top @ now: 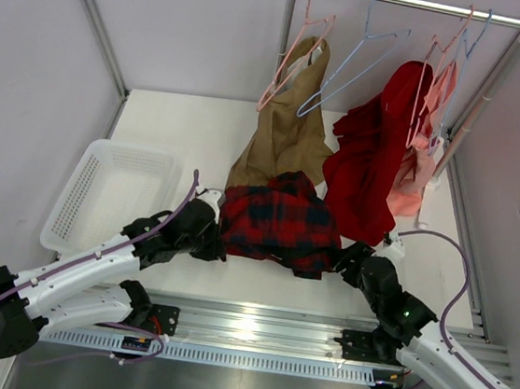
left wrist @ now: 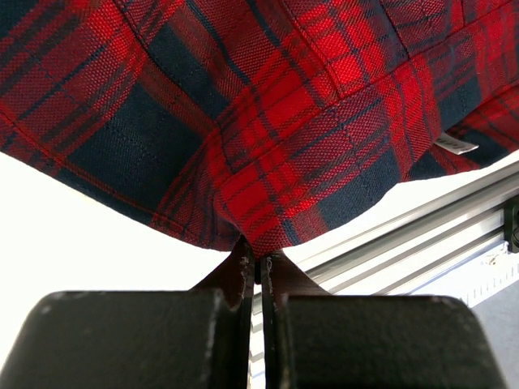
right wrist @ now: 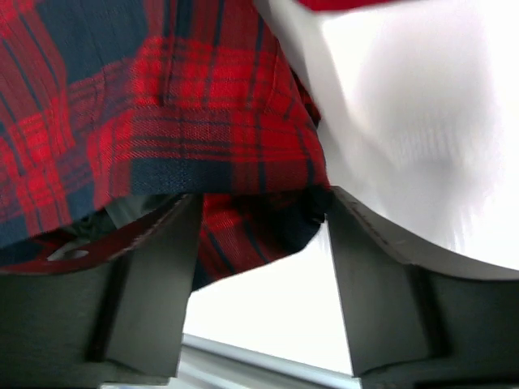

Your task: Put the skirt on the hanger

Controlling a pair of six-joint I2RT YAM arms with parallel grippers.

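Your left gripper (left wrist: 259, 261) is pinching the soft red and dark navy plaid skirt (left wrist: 268, 113) at its lower edge, with the fingers pressed together on a fold of the cloth. Your right gripper (right wrist: 259, 223) is standing wide, its two fingers (right wrist: 154, 267) well apart, with a flap of the plaid fabric hanging down between them. In the top view the skirt (top: 279, 217) is lying bunched on the white table between the two grippers, near the front edge. The thin light-blue wire hanger (top: 354, 74) is hanging tilted from the metal rail (top: 414, 1) at the back, between a tan garment (top: 286, 132) and a plain red garment (top: 367, 160). A white plastic basket (top: 93, 152) is sitting at the left.
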